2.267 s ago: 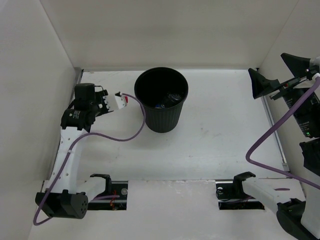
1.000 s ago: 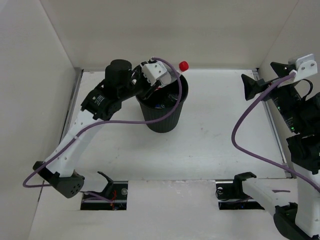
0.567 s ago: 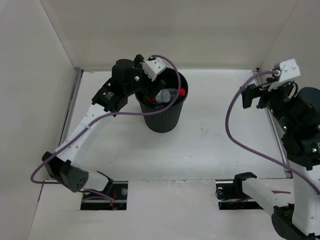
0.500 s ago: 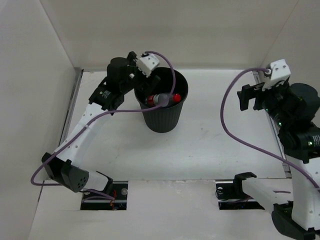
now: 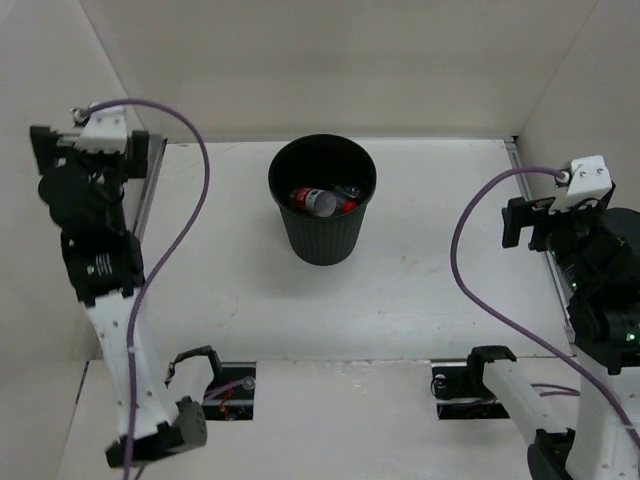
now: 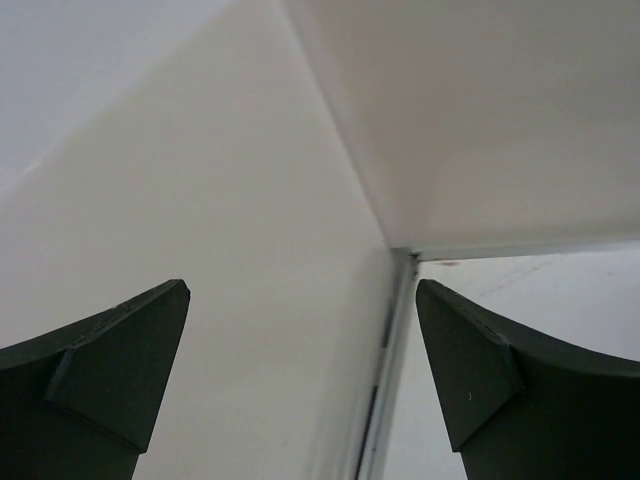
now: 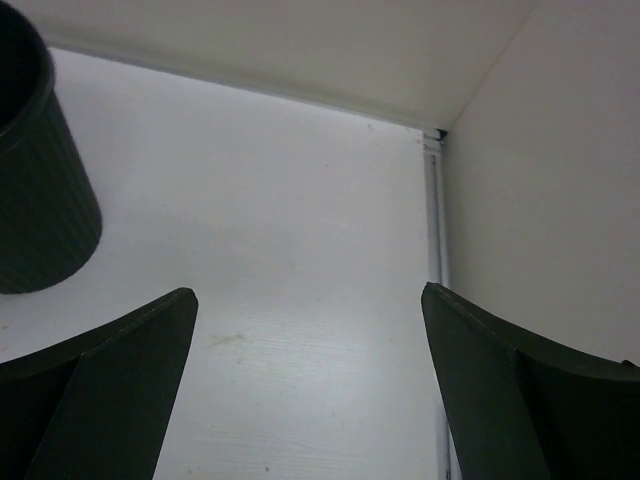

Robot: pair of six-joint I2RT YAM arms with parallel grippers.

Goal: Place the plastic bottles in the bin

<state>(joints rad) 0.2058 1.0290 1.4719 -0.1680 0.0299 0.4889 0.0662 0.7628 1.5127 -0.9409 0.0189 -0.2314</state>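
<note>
**Overhead and wrist views, both arms raised.** The bin (image 5: 322,240) stands upright on the white tabletop (image 5: 430,285), in the upper centre of the overhead frame, just short of the rear wall (image 5: 330,70). Inside it, a red-labelled bottle (image 5: 318,201) lies on its side across the opening, well below the rim. Further items lie around it in the shadowed interior, too dark and small to tell apart. No bottle shows on the tabletop outside the bin.

The left end effector (image 6: 300,290) is held high in the upper left of the overhead frame, against the side wall (image 5: 40,300) and well apart from the bin. In its wrist view the two dark fingers (image 6: 110,350) are spread wide with nothing between them, facing the corner where the enclosure walls meet.

The right end effector (image 7: 310,295) hangs at the right edge of the overhead frame, also well apart from the bin. Its fingers (image 7: 500,370) are likewise spread and empty. Its wrist view looks down on bare tabletop, with the ribbed side of the bin in the upper left corner.

A purple cable (image 5: 190,170) loops from the left wrist, and a second cable (image 5: 462,250) from the right.
</note>
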